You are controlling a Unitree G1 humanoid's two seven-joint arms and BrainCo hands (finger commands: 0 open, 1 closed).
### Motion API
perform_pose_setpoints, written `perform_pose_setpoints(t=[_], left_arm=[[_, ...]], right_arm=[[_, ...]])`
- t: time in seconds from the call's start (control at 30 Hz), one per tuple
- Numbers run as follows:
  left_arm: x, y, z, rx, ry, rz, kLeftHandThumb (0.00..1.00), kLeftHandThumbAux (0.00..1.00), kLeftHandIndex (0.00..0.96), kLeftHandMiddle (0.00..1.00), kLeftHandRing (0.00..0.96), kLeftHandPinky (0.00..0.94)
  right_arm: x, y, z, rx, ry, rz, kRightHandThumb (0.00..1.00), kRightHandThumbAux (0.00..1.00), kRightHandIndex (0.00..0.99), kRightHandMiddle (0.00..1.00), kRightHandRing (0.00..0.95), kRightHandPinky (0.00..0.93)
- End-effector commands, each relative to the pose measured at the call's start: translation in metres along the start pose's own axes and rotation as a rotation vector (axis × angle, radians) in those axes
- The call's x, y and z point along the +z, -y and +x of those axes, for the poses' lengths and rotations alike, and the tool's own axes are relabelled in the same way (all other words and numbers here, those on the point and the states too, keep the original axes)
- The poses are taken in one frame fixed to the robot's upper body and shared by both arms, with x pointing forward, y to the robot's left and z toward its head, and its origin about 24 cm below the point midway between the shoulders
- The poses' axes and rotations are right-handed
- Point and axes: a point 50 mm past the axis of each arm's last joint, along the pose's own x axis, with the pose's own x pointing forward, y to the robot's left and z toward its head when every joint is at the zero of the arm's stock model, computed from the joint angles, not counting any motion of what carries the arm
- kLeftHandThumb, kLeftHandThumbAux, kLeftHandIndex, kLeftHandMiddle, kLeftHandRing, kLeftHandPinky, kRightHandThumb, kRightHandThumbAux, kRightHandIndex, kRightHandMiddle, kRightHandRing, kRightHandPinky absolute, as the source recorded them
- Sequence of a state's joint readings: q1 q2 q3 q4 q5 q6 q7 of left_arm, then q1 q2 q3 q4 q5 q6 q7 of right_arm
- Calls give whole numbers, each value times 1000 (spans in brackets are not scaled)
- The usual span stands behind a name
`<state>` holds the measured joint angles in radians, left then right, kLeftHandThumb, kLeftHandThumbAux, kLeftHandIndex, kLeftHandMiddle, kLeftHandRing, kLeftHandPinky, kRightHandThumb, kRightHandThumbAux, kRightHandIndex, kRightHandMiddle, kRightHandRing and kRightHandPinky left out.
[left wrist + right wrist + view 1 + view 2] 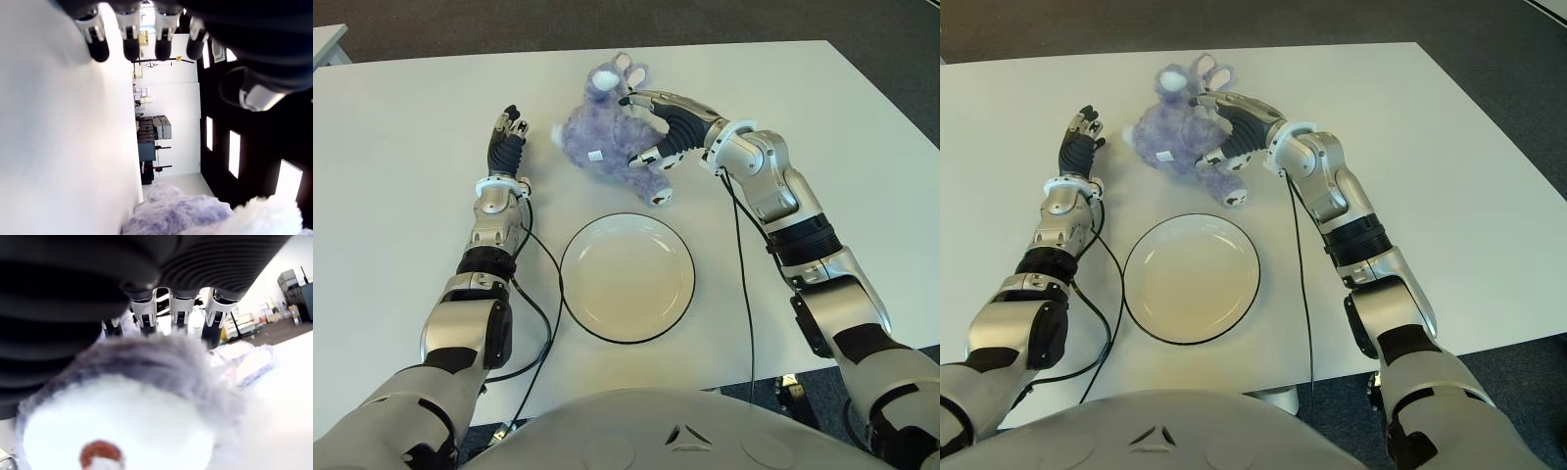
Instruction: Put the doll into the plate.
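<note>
Right wrist view: doll [146, 396] fills frame under fingers [144, 313].
Right robot hand [656, 122]: open around doll, 12 o'clock of plate [626, 277].
Left robot hand [508, 132]: fingers relaxed, empty, 9 o'clock of doll.

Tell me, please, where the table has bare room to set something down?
The plate is empty, its dish fully free. The table is bare left of the left hand and right of the right forearm. It is crowded at the far middle, where the right hand spans the doll, fingers over it, thumb under, with the left hand open close beside.
</note>
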<state>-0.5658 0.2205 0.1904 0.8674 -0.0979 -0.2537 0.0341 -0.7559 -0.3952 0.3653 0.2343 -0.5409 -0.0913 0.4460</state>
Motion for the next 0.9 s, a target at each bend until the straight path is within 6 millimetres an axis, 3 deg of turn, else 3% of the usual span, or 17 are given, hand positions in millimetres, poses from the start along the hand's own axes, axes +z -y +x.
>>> perform_pose_setpoints(t=[0.03, 0.9], left_arm=[[-28, -6, -12, 6, -114, 4, 595, 386, 0, 0, 0, 61], [-27, -7, -13, 8, -111, 3, 594, 389, 0, 0, 0, 53]], right_arm=[[-5, -5, 1, 7, -25, 19, 97, 531, 20, 0, 1, 90], [-16, -11, 8, -19, -69, 16, 100, 544, 29, 0, 17, 109]])
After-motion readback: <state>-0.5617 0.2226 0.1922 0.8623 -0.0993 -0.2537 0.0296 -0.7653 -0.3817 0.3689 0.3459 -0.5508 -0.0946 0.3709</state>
